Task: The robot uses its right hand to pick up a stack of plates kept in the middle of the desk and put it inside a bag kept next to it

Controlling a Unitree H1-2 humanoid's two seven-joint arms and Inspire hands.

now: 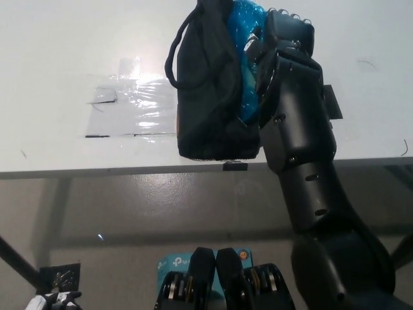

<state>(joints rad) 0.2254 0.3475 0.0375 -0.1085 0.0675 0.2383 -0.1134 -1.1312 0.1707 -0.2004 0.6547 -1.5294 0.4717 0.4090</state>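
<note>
At the black fabric bag point(210, 90), your black right hand point(284, 32) presses blue plastic-wrapped plates point(247, 64); finger state unclear.

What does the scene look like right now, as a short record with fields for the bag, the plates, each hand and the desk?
bag: black bag standing near the desk's front edge, open at the top
plates: blue stack of plates partly inside the bag's opening
right hand: black right hand at the bag's opening against the plates; grip not visible
left hand: not clearly in view
desk: white desk with a shiny taped patch left of the bag
</note>
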